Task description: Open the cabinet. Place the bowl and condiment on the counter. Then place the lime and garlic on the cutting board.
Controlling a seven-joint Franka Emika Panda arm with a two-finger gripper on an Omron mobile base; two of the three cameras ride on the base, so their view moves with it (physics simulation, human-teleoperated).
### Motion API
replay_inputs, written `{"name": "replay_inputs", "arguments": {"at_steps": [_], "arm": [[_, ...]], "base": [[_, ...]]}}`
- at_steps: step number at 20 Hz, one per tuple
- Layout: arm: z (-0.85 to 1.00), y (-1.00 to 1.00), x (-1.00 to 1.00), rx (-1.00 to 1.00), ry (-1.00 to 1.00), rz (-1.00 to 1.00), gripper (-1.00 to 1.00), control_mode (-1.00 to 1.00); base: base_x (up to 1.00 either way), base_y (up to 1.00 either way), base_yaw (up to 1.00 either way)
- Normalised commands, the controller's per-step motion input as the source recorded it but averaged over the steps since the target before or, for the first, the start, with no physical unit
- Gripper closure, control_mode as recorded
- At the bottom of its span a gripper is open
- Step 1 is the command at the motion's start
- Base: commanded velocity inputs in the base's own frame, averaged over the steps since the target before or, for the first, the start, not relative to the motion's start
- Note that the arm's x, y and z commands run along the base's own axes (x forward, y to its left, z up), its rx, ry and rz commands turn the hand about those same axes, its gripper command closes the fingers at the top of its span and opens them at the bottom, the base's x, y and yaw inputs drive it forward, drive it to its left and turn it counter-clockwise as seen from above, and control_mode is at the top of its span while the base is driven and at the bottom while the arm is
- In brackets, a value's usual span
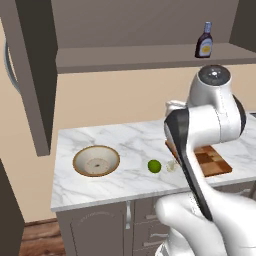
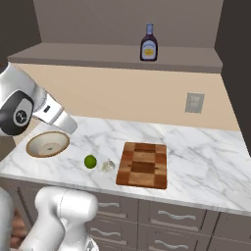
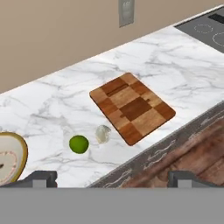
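Cabinet [image 1: 30, 75] standing open, bottle [image 2: 149, 43] sitting upright on its shelf. Bowl [image 1: 96, 161], lime [image 3: 78, 144] and garlic [image 3: 103, 134] resting on tabletop [image 2: 196, 147], garlic just beside board [image 3: 132, 107]. Hand view showing stove [image 3: 210, 30], outlet [image 3: 126, 11]. Jaws [image 3: 112, 178] hanging released, holding nothing

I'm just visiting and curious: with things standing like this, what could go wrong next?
1. The condiment stands on the high cabinet shelf; a nudge while reaching could tip it off.
2. The lime and garlic lie close together near the counter edge; the open hand could knock one while grabbing the other, and the lime might roll off.
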Motion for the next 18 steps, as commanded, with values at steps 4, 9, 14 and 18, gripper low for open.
{"name": "replay_inputs", "arguments": {"at_steps": [4, 9, 14, 18], "arm": [[0.94, -0.29, -0.37, -0.04, 0.00, 0.10, -1.00, -1.00], [0.73, -0.30, -0.03, -0.11, 0.00, 0.15, -1.00, -1.00], [0.31, -0.36, 0.36, -0.10, 0.00, 0.21, -1.00, -1.00], [0.00, -0.42, 0.58, 0.00, -0.04, 0.22, -1.00, -1.00]], "base": [[0.00, 0.00, 0.00], [0.00, 0.00, 0.00], [0.00, 0.00, 0.00], [0.00, 0.00, 0.00]]}}
